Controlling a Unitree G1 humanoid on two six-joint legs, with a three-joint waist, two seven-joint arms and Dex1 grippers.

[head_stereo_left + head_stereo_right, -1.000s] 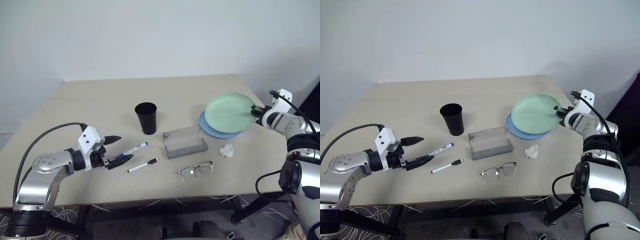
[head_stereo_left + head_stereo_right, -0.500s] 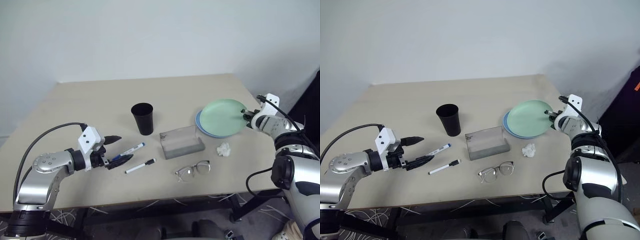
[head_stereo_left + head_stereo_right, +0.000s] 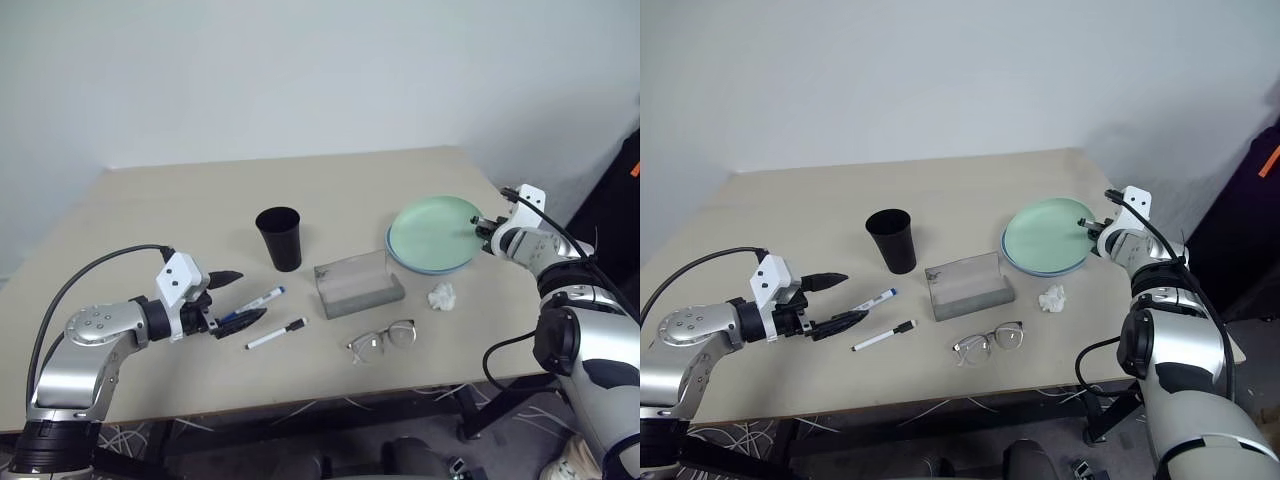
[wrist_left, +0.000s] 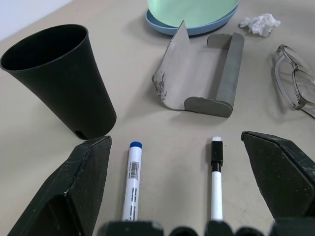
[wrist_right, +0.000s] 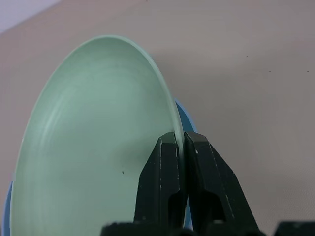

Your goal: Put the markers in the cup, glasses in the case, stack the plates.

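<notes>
My right gripper (image 3: 482, 228) is shut on the rim of the mint green plate (image 3: 435, 232), which lies tilted over the light blue plate (image 3: 432, 268) at the table's right; the pinch on the green plate (image 5: 93, 137) shows close up in the right wrist view. Near the front left my left gripper (image 3: 250, 294) stands open around the ends of the blue-capped marker (image 4: 132, 177) and the black-capped marker (image 4: 215, 177), both flat on the table. The black cup (image 3: 279, 238) stands upright behind them. The grey case (image 3: 358, 284) lies open mid-table, and the clear glasses (image 3: 382, 340) rest in front of it.
A crumpled white tissue (image 3: 441, 296) lies between the plates and the glasses. The table's right edge (image 3: 520, 290) runs close to the plates, and a pale wall stands behind the table.
My right gripper has brought the green plate down and to the left, from steeply tilted to low over the blue plate. The head view has swung right. The left arm has kept still.
</notes>
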